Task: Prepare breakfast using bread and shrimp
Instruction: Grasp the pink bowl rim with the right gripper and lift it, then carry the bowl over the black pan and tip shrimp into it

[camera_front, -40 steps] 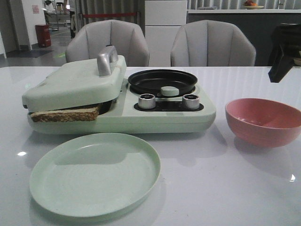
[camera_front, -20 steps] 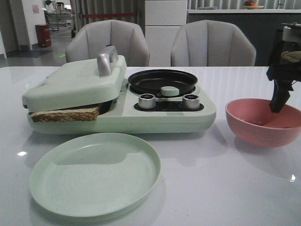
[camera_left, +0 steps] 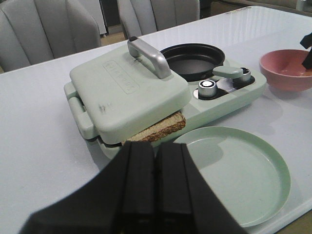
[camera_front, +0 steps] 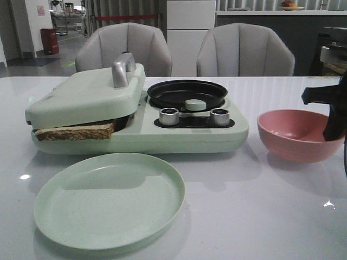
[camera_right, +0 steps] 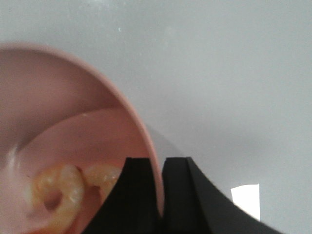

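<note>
Shifted leftward since half a second ago: pink bowl (camera_front: pixel 297 136), pinched at its rim by right gripper (camera_right: pixel 159 168).
Clamped on the wall, likely for tipping shrimp (camera_right: pixel 54 195) into black pan (camera_front: pixel 187 93). Bread (camera_front: pixel 74 131) poking from sandwich press (camera_front: pixel 87 95); left gripper (camera_left: pixel 155 161) closed, empty.

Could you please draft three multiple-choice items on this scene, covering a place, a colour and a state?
1. Where are the shrimp?
A. in the black pan
B. on the green plate
C. in the pink bowl

2. What colour is the empty plate in front of the appliance?
A. pale green
B. red
C. black

3. How does the right end effector stand?
A. wide open above the pan
B. closed on the bowl's rim
C. holding bread

Answers:
1 C, the right wrist view shows them inside the pink bowl.
2 A, it matches the appliance.
3 B, one finger sits on either side of the rim.
</note>
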Robot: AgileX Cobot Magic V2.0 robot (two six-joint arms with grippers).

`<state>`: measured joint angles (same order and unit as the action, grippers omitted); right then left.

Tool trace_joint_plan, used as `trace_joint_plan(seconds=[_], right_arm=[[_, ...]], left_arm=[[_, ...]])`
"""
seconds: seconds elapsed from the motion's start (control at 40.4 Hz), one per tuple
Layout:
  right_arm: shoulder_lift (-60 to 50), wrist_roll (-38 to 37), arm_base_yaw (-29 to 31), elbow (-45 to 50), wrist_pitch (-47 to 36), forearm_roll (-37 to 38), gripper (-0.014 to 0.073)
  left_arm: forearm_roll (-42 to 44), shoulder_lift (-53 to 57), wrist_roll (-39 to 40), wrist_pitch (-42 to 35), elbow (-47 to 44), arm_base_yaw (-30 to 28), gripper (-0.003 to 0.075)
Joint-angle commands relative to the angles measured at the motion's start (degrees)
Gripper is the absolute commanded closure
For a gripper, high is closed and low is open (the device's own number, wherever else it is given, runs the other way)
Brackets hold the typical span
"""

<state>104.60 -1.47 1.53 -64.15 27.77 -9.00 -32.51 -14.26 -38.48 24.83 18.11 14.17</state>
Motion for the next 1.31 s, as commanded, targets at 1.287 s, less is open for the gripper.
trace_joint_plan(seconds=[1.287], right_arm=[[-3.2,8.0,-16.1,-13.6,-42.3,-7.4,0.0634]], left_arm=[[-1.5,-0.4,0.5,-4.0,1.7,0.4,0.0687]])
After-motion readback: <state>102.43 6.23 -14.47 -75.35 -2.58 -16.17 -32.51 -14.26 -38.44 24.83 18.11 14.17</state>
